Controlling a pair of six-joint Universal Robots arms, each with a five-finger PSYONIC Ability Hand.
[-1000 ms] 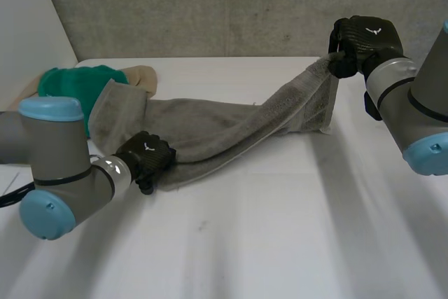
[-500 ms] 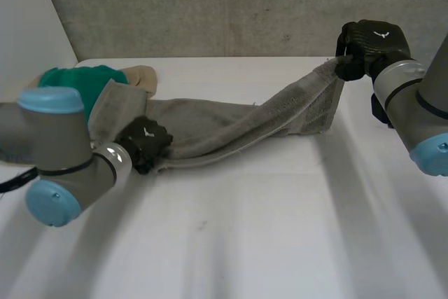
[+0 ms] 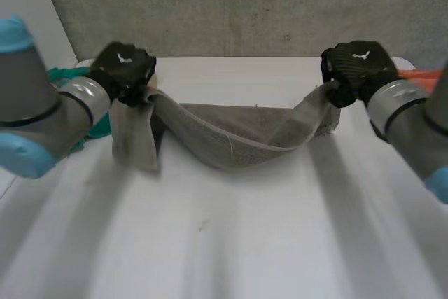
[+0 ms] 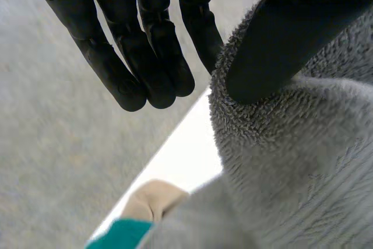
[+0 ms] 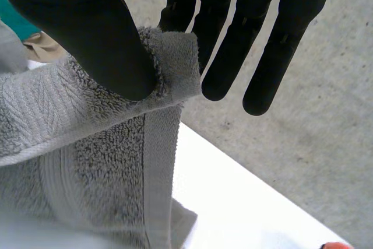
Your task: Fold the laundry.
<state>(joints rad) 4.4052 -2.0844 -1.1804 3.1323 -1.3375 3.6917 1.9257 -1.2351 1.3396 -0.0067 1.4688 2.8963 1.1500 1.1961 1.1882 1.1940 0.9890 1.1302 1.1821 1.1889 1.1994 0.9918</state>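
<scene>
Two ends raised | left hand [image 3: 124, 68] and right hand [image 3: 357, 68] each pinch one end of grey towel [image 3: 231, 134] under thumb | middle sags to table [image 3: 231, 243] | risk: shallow pinches slip, dropping a corner

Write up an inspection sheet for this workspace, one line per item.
Surface: white table.
Job's things: grey towel strung between both hands, sagging in the middle; green cloth and tan cloth lie beyond the left hand.
Clutter: orange object past the right hand, kind unclear.
Hands: left hand pinches one end of the towel; right hand pinches the other, thumb on a corner.
Cables: nothing seen.
Surroundings: grey wall behind the table.
</scene>
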